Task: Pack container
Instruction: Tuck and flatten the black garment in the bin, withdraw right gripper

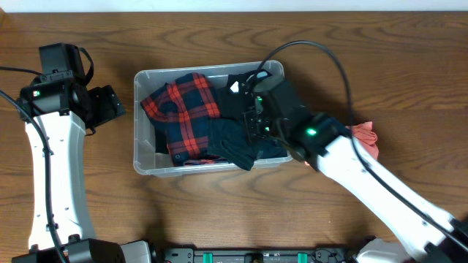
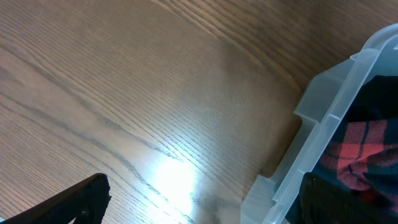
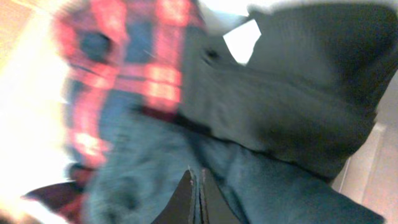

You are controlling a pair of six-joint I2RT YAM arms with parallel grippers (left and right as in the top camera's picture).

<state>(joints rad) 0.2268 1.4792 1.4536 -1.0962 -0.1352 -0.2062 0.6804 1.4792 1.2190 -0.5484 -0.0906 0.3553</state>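
The clear plastic container [image 1: 143, 162] sits mid-table and holds a red-and-navy plaid garment [image 1: 181, 109], a black garment [image 1: 235, 98] and a dark teal garment [image 1: 232, 146] that droops over its front rim. My right gripper [image 1: 253, 123] is inside the container, above the clothes. In the right wrist view its fingers [image 3: 199, 180] are shut together just over the teal garment [image 3: 155, 180], with nothing seen between them. My left gripper [image 1: 110, 106] is open beside the container's left wall. In the left wrist view it [image 2: 199, 205] is empty, and the container's corner [image 2: 323, 118] is at the right.
A pink-red cloth [image 1: 365, 139] lies on the wooden table right of the container, partly under my right arm. A white tag [image 3: 242, 38] shows on the black garment [image 3: 298, 93]. Bare wood [image 2: 155, 93] surrounds the left gripper.
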